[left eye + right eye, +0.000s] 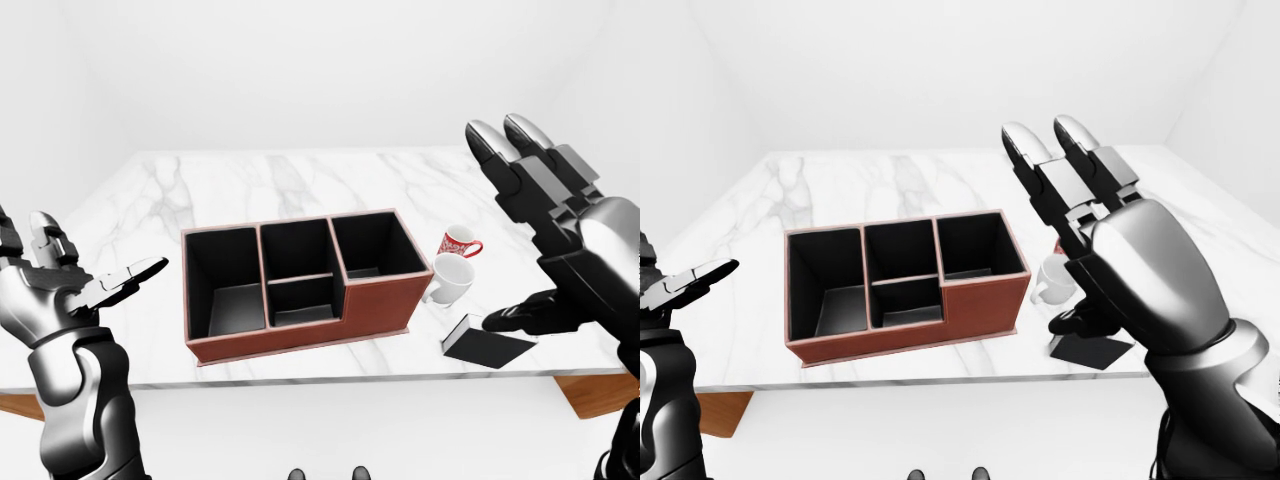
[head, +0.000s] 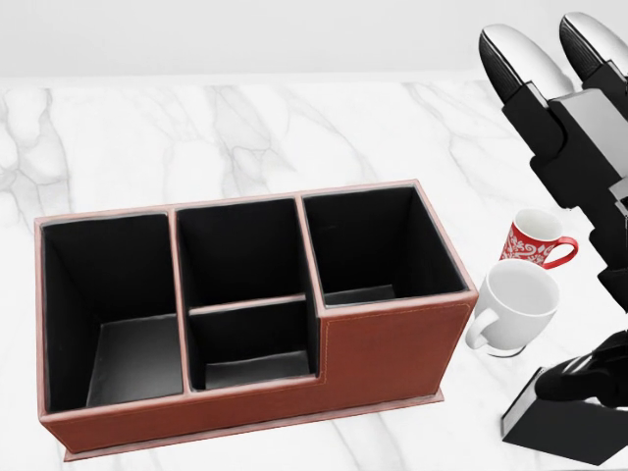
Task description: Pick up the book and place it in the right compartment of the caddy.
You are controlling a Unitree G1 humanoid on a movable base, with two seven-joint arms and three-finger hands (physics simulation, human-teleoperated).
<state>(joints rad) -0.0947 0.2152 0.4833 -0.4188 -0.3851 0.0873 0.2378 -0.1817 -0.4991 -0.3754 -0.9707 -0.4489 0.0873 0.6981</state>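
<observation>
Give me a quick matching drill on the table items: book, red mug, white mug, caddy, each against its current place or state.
Things:
1. book
2. red mug
3. white mug
4. caddy

Places or states:
A. patterned, farthest up the head view
B. all compartments empty
C. standing on its long edge near the table edge, under the right hand
D. plain, between the patterned mug and the book

Pairs: 1-C, 2-A, 3-D, 4-B

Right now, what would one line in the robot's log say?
book: standing on its long edge on table, right of caddy | right hand: open, thumb at book | left hand: open, idle | caddy compartments: empty
</observation>
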